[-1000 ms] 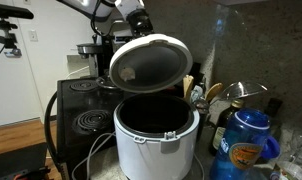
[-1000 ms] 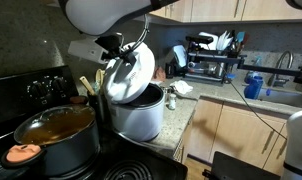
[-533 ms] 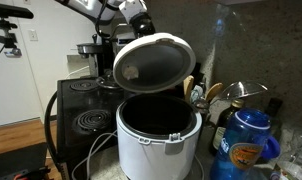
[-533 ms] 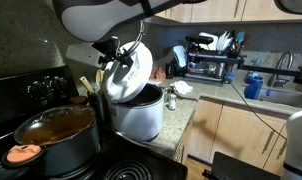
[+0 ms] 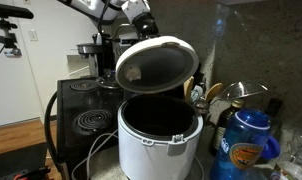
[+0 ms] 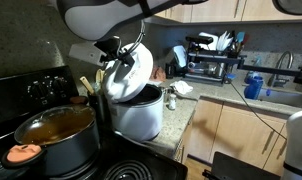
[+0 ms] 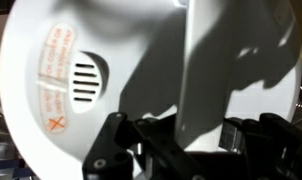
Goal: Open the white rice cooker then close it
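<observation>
The white rice cooker (image 5: 156, 150) stands open on the counter next to the stove, and its dark inner pot (image 5: 156, 115) is exposed. Its domed lid (image 5: 156, 65) is raised nearly upright. The cooker also shows in an exterior view (image 6: 141, 118) with the lid (image 6: 129, 72) up. My gripper (image 5: 141, 22) is behind the top of the lid in the first exterior view and in front of its outer face in the second. In the wrist view my fingers (image 7: 176, 135) straddle the lid's white handle bar (image 7: 216, 60) and look closed on it, with the lid's outer face (image 7: 81, 60) filling the picture.
A blue lidded bottle (image 5: 246, 140) stands close beside the cooker. Utensils (image 5: 206, 95) stand behind it. A black stove (image 5: 86, 110) holds a pot of brown liquid (image 6: 56, 130). A coffee machine (image 6: 211, 60) and a sink (image 6: 281, 85) lie further along the counter. The white cord (image 5: 91, 155) trails in front.
The lid and cooker have shifted slightly sideways with my gripper on the lid. The lid stays raised.
</observation>
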Available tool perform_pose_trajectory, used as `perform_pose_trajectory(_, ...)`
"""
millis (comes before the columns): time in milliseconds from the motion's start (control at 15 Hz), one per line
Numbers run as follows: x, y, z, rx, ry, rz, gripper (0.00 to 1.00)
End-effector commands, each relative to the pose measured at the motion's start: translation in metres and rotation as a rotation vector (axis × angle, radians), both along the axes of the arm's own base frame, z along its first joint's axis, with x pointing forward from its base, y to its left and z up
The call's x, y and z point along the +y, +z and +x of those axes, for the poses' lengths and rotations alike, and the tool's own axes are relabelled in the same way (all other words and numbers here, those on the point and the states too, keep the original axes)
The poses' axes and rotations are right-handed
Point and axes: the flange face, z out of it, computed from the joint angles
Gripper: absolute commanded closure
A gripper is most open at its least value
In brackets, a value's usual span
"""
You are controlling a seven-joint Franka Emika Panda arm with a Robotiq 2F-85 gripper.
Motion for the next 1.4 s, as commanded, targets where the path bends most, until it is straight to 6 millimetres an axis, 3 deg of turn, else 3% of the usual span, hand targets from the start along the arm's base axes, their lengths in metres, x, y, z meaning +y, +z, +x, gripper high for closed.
perform_pose_trajectory(0,-0.015,0.014,-0.009,-0.004,-0.03,0.054,1.0)
perform_pose_trajectory(867,-0.102,0.002,-0.034,-0.097,-0.201,0.335,1.0)
perform_pose_trajectory(1333,-0.127,-0.017,-0.062,-0.159,-0.234,0.429,1.0)
